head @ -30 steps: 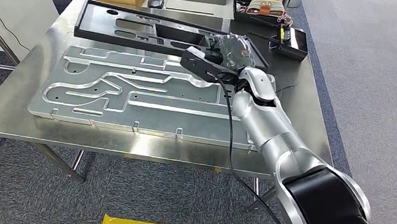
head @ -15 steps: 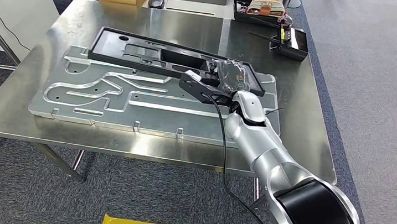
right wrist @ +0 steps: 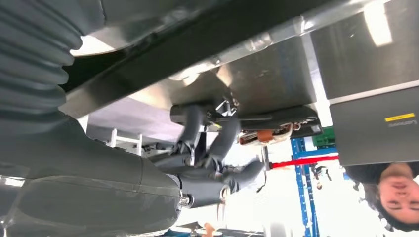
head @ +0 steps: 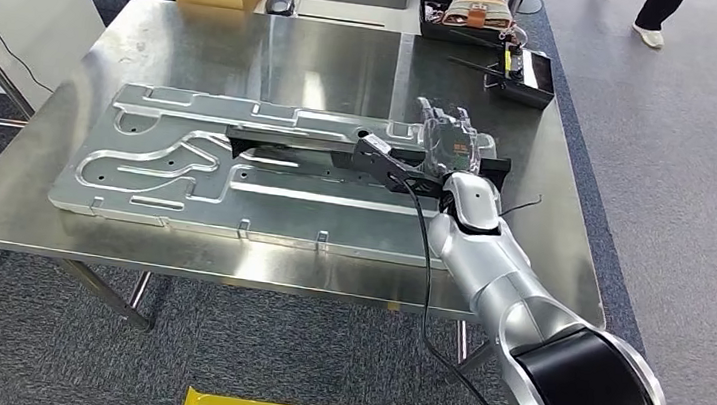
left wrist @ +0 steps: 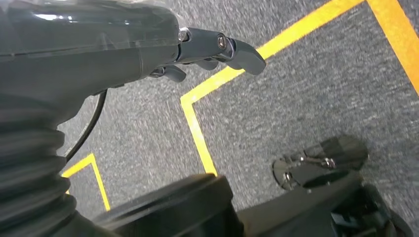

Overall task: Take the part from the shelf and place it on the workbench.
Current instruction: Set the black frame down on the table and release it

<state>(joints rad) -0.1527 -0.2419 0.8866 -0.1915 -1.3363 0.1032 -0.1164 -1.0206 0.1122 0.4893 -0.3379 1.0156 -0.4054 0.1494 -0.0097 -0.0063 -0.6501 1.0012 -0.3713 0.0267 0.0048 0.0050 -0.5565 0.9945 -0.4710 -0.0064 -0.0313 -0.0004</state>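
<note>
Right hand (head: 446, 143), fingers spread and raised off the long black part (head: 339, 153) lying across the grey metal plate (head: 177, 168) on the table (head: 349, 61); left hand (left wrist: 217, 47) hanging empty, fingers loosely extended.

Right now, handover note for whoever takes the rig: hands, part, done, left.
Right hand: fingers spread above the right end of the black part, whether it grips is unclear.
Left hand: hangs over the grey floor, holds nothing, fingers partly curled.
Part: off the shelf, lying across the aluminium plate on the workbench.
Done: fetch and carry.
Left: confirm release, withdraw the right arm.
</note>
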